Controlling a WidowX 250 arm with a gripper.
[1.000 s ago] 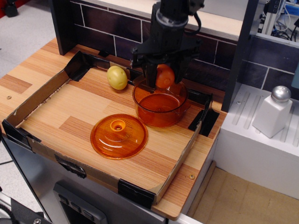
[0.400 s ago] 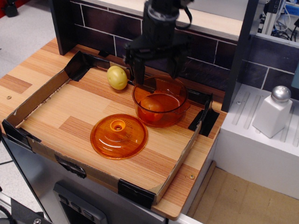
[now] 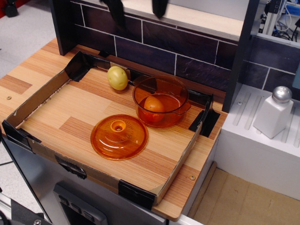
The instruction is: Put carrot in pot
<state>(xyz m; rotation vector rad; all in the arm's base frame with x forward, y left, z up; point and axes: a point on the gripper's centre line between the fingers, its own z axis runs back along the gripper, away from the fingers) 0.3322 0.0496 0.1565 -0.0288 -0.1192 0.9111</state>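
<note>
The carrot (image 3: pixel 153 104), a small glossy orange ball, lies inside the pot (image 3: pixel 176 114), a round transparent orange pot standing at the back right of the cardboard tray. My gripper (image 3: pixel 137 6) is high above the pot at the top edge of the view. Only its two black fingertips (image 3: pixel 115 10) show; they stand wide apart and hold nothing.
The flat orange lid (image 3: pixel 119 137) with a knob lies in front of the pot. A yellow-green potato-like lump (image 3: pixel 117 77) sits left of the pot. The cardboard tray wall (image 3: pixel 40 97) rings the work area. A white shaker (image 3: pixel 274 111) stands on the right-hand ledge.
The gripper let go of the carrot, which dropped into the pot. The gripper then rose straight up, almost out of view, with its fingers open.
</note>
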